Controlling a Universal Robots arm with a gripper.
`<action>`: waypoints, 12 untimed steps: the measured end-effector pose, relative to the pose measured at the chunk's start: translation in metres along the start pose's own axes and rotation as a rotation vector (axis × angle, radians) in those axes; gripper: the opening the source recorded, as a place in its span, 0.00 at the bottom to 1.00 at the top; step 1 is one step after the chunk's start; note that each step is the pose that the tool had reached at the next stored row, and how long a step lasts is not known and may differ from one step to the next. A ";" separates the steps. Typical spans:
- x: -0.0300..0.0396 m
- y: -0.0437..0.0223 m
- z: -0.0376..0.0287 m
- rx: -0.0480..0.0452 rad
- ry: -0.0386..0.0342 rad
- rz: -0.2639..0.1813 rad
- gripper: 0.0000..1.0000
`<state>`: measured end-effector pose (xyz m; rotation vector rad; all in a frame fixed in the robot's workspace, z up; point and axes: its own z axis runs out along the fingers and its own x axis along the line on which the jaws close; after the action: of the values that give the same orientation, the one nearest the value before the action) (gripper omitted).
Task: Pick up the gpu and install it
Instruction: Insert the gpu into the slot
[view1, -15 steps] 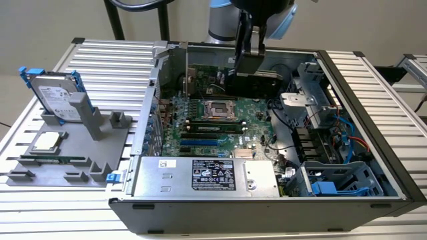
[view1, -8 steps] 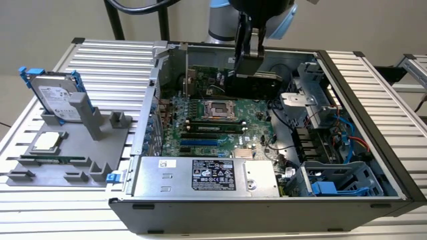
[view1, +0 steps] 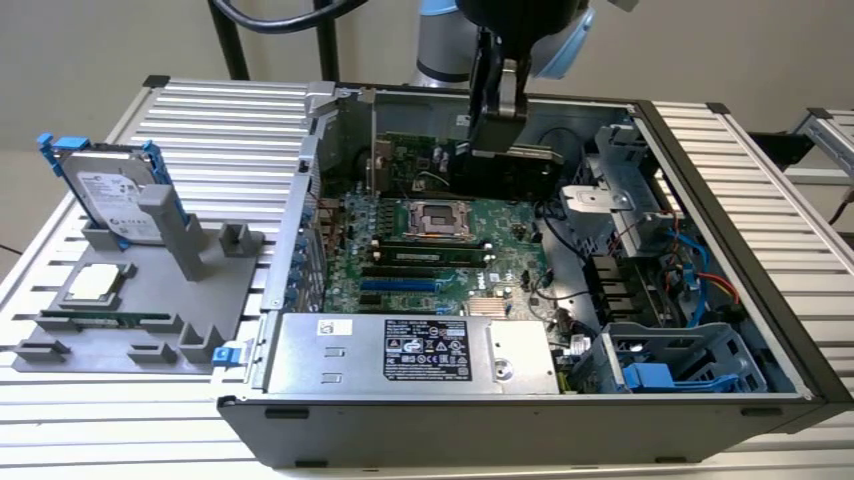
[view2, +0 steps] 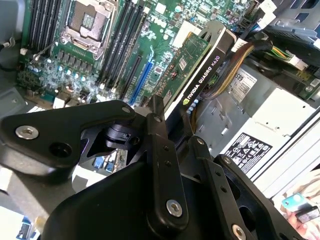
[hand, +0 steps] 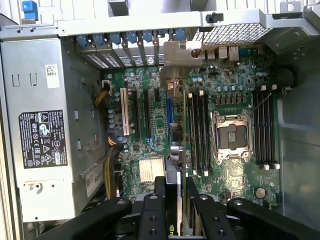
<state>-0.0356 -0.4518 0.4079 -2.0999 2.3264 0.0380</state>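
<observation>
The gripper (view1: 497, 135) holds the gpu (view1: 505, 165) upright above the motherboard (view1: 441, 245) inside the open computer case (view1: 534, 430).

The arm (view1: 505, 30) descends from above in the exterior view, wrist vertical, tool (view1: 497, 150) pointing straight down. In both wrist views the black fingers (view2: 160, 150) are closed on the gpu (view2: 192, 70), gripping its upper edge.
</observation>
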 end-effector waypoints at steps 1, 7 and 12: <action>0.0000 0.0000 0.0000 0.0000 0.0000 0.000 0.00; -0.0001 0.0000 0.0017 0.0000 0.0000 0.000 0.00; -0.0006 0.0000 0.0037 0.0000 0.0001 0.000 0.00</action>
<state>-0.0356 -0.4511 0.4042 -2.1000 2.3265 0.0379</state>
